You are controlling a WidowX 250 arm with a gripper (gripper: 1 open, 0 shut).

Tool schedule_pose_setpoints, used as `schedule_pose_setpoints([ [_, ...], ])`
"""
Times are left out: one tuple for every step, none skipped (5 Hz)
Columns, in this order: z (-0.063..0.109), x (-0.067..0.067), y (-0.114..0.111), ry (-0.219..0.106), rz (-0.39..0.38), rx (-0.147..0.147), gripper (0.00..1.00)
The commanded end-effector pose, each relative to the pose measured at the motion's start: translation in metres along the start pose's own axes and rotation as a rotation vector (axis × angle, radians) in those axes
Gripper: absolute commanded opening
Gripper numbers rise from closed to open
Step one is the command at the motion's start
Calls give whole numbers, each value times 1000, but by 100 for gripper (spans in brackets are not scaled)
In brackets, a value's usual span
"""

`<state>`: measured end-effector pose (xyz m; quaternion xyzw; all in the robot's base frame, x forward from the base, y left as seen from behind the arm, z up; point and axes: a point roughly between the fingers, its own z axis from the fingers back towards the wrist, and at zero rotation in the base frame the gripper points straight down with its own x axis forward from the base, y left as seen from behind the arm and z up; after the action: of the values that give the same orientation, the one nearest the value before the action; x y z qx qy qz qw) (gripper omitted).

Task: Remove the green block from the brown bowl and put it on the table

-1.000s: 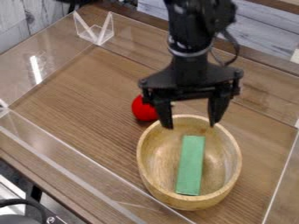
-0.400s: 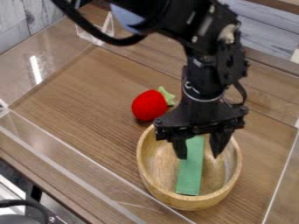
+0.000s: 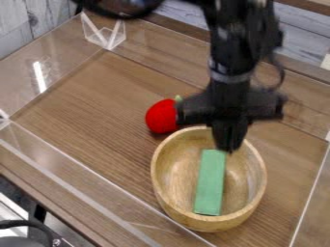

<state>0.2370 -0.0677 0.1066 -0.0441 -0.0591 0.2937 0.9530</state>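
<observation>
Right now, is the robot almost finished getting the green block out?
Not yet. Done: nothing, the block lies flat inside the bowl. In hand: the gripper is shut just above the block's far end, holding nothing I can see. Left: grab it, lift it, set it on the table.

Quick tally of the scene: one brown bowl [image 3: 172, 183], wide and wooden, and inside it one green block [image 3: 210, 181], a single flat bar. One red strawberry-shaped toy [image 3: 161, 116] sits outside the bowl on the table [image 3: 91, 106], just the one tabletop. One black robot arm [image 3: 241, 48] reaches in, carrying one gripper [image 3: 230, 143]. Clear acrylic walls [image 3: 52, 154] run along the table's edges, and one small clear folded stand [image 3: 103, 34] is at the back
</observation>
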Motion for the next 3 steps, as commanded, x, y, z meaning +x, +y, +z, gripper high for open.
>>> schedule_pose_setpoints([
  [37, 20, -4, -50, 14, -82, 0],
  [24, 13, -3, -43, 6, -66, 100],
  [20, 3, 2, -29, -33, -53, 100],
])
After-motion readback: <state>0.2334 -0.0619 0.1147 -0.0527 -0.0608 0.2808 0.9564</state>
